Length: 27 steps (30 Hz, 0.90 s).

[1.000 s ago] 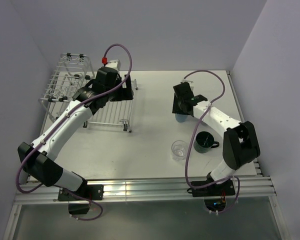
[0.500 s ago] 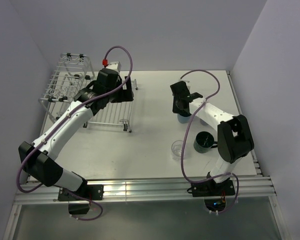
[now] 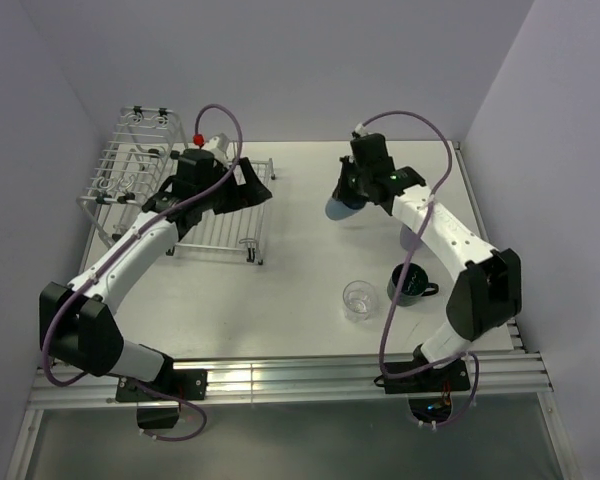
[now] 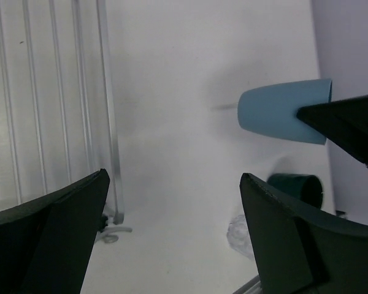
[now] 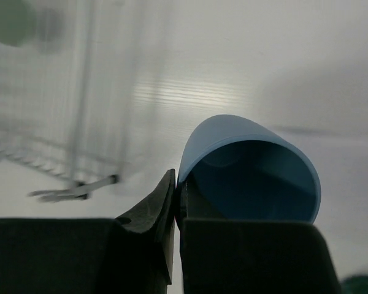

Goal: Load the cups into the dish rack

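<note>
Nearest, the clear glass [image 3: 358,299] and dark green mug [image 3: 410,284] stood side by side on the table [image 3: 280,290]. My right gripper [image 5: 175,184] clamped the light blue cup [image 3: 338,207] by its rim, tipped, off the table. Beyond, my left gripper [image 4: 175,190] hung spread at the dish rack [image 3: 130,175] tray's edge.

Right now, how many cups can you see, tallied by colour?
Light blue cup, in right tool: 1
Dark green mug: 1
Clear glass: 1
Lavender cup, partly behind right arm: 1
Pale green cup, blurred: 1
Total: 5
</note>
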Tool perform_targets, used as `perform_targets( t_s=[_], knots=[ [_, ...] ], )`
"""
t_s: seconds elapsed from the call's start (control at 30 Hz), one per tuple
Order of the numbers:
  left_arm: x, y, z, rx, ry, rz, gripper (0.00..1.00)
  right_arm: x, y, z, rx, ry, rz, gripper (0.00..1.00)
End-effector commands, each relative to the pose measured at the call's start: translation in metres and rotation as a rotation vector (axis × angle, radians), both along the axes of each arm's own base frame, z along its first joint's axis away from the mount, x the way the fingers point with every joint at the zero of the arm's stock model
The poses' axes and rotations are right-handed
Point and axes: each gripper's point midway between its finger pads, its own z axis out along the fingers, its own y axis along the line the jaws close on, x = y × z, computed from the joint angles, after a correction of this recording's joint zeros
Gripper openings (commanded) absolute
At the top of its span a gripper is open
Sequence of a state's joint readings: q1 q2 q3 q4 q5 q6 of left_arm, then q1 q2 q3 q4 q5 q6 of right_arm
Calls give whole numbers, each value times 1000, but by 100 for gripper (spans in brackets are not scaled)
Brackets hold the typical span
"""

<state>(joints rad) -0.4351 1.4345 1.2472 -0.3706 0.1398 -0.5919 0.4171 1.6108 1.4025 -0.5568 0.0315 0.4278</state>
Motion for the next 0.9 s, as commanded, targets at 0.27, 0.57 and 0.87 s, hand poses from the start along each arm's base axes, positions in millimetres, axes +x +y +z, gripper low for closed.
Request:
perform_targets(
  t_s=[0.27,0.57,0.87],
  knots=[
    [-1,-44,96,-545,-231,-359,98,-31,103,176,739,-198,394,0],
    [-1,-52,101,-606,-239,-418,98,-45,118,211,1051,-175,530,0],
    [-24,-55,111,-700,-252,-510,95,-49,112,215,1204,-161,557,0]
  ],
)
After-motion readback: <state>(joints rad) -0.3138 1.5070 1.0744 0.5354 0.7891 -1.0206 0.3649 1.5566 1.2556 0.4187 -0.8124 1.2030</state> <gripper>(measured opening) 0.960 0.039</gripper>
